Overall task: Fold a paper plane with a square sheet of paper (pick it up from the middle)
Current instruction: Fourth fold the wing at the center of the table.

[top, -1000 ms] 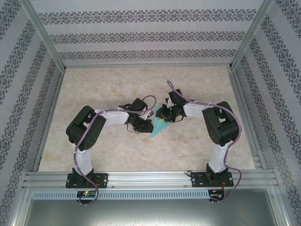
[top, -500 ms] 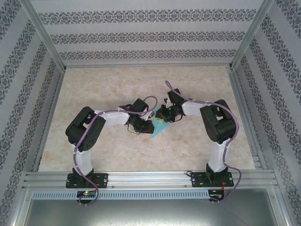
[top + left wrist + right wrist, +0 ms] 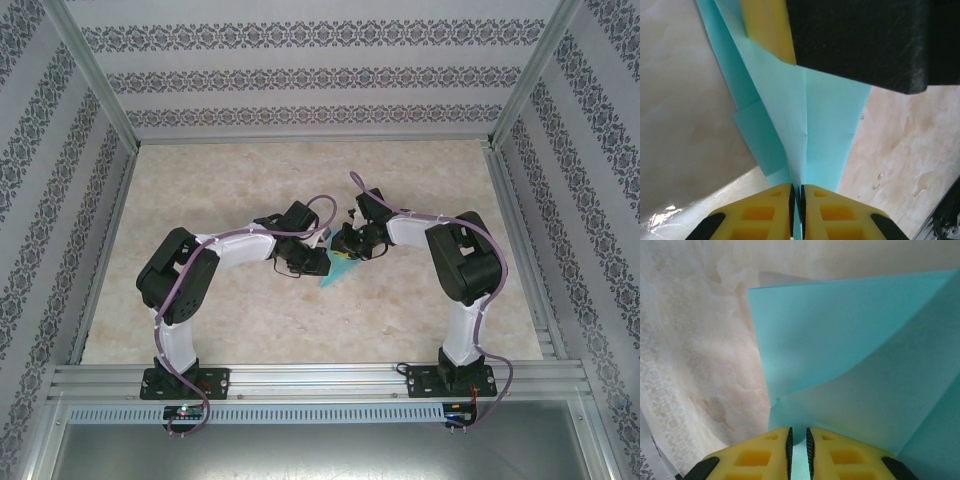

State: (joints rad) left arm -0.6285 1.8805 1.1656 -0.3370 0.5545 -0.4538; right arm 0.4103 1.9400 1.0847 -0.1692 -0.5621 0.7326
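**As the left claw [image 3: 318, 258] and right claw [image 3: 346, 244] stand slightly open at it, the paper plane [image 3: 336, 271] sits mid-tabletop [image 3: 250, 180]**

Where the two arms meet, the turquoise paper plane lies between the claws, its tip pointing near-left. The left claw [image 3: 796, 195], on the plane's left, is closed almost fully around a thin ridge of paper [image 3: 810, 130] along the central crease. The right claw [image 3: 798, 437], at the plane's far, wide end, is likewise nearly closed, its yellow pads still slightly apart.

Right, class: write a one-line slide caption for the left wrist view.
Left gripper slightly open around the turquoise paper plane's central crease, over the marbled table.
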